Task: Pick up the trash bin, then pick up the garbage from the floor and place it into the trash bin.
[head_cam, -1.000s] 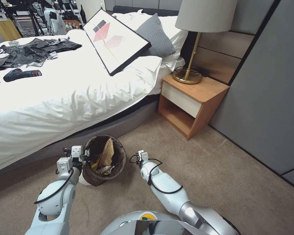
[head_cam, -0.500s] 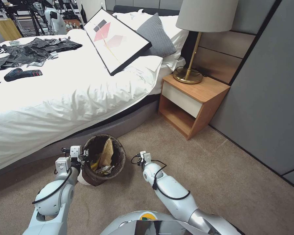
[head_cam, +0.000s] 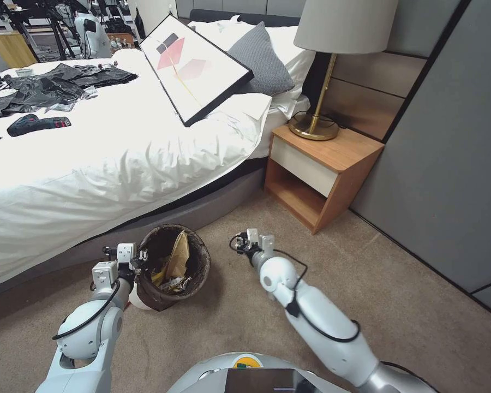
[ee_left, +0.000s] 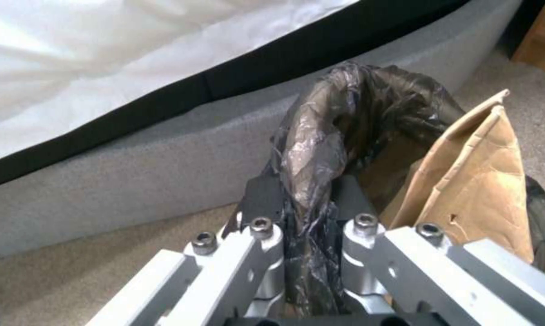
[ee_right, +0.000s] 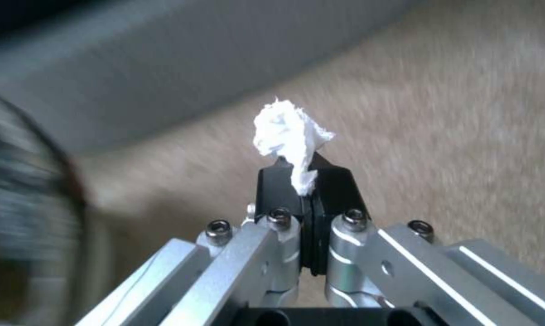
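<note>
The trash bin point(head_cam: 147, 297), a white bucket with a dark liner folded over its rim, sits tilted over the beige carpet beside the bed base. Inside it are a tan paper piece point(head_cam: 179, 255) and yellow wrappers point(head_cam: 159, 277). My left gripper point(head_cam: 132, 263) is shut on the bin's left rim; the left wrist view shows the liner point(ee_left: 311, 149) pinched between its fingers, with the tan paper point(ee_left: 471, 190) beside it. To the right of the bin, my right gripper point(head_cam: 246, 240) hangs above the carpet. It is shut point(ee_right: 306, 181) on a crumpled white tissue point(ee_right: 287, 129).
The bed point(head_cam: 120, 158) with white bedding and a grey base point(head_cam: 213, 204) runs along the left. A wooden nightstand point(head_cam: 322, 169) with a brass lamp point(head_cam: 322, 71) stands ahead on the right, against grey wall panels point(head_cam: 447, 164). Open carpet point(head_cam: 398, 305) lies to the right.
My right arm has risen and swung forward and to the right, carrying its gripper higher beside the bin. The left arm and the bin have hardly moved.
</note>
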Robot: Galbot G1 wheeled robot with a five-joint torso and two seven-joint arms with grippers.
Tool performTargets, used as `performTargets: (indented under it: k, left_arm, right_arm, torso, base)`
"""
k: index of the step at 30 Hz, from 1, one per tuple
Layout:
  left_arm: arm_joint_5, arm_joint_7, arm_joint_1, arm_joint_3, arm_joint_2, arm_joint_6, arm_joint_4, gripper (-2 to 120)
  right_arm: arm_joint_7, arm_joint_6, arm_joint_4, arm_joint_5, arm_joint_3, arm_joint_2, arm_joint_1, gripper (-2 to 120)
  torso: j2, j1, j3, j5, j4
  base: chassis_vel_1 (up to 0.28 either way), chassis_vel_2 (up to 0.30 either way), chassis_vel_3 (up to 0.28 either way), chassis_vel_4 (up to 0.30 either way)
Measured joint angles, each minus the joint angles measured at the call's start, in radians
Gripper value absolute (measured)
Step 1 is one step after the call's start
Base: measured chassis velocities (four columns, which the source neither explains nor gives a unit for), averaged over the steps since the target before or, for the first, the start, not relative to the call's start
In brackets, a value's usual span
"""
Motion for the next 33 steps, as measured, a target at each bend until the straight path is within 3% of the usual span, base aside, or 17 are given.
performTargets:
  k: [1, 3, 5, 11, 19, 26, 33]
  left_arm:
    - [0.001, 0.0, 0.0, 0.001, 0.0, 0.0, 0.0, 7]
    - [0.001, 0.0, 0.0, 0.001, 0.0, 0.0, 0.0, 7]
    - [0.004, 0.0, 0.001, 0.001, -0.003, 0.0, 0.0, 7]
    - [0.008, -0.001, 0.002, 0.002, -0.007, 0.0, -0.001, 7]
    - [0.014, -0.001, -0.001, 0.004, -0.014, -0.002, 0.001, 7]
    - [0.017, -0.001, -0.005, 0.0, -0.017, -0.005, 0.013, 7]
    - [0.016, -0.001, -0.009, -0.001, -0.02, -0.008, 0.022, 7]
  right_arm:
    - [0.0, -0.004, 0.078, 0.03, 0.01, -0.045, -0.015, 0]
    - [0.0, -0.004, 0.089, 0.034, 0.012, -0.051, -0.017, 0]
    - [0.002, -0.017, 0.25, 0.112, 0.037, -0.159, -0.042, 0]
    - [0.005, -0.032, 0.423, 0.201, 0.039, -0.242, -0.047, 0]
    - [0.0, -0.055, 0.522, 0.27, -0.008, -0.269, -0.019, 0]
    - [-0.012, -0.082, 0.581, 0.552, -0.125, -0.241, 0.198, 0]
    - [0.032, -0.087, 0.541, 0.601, -0.247, -0.179, 0.316, 0]
  torso:
    - [0.0, 0.0, 0.0, 0.0003, -0.0003]
    - [0.0, 0.0, 0.0, 0.0002, -0.0003]
    - [0.0, 0.0, 0.0, 0.0003, -0.0006]
    - [0.0, 0.0, 0.0, 0.0004, -0.0002]
    - [0.0, 0.0, 0.0, 0.0003, -0.0002]
    - [0.0, 0.0, 0.0, 0.0, 0.0]
    - [0.0, 0.0, 0.0, 0.0, -0.0001]
  base:
    - [0.0, 0.0, 0.0, 0.0]
    - [0.0, 0.0, 0.0, 0.0]
    - [0.0, 0.0, 0.0, 0.0]
    - [0.0, 0.0, 0.0, 0.0]
    - [0.0, 0.0, 0.0, 0.0]
    - [0.0, 0.0, 0.0, 0.0]
    - [0.0, 0.0, 0.0, 0.0]
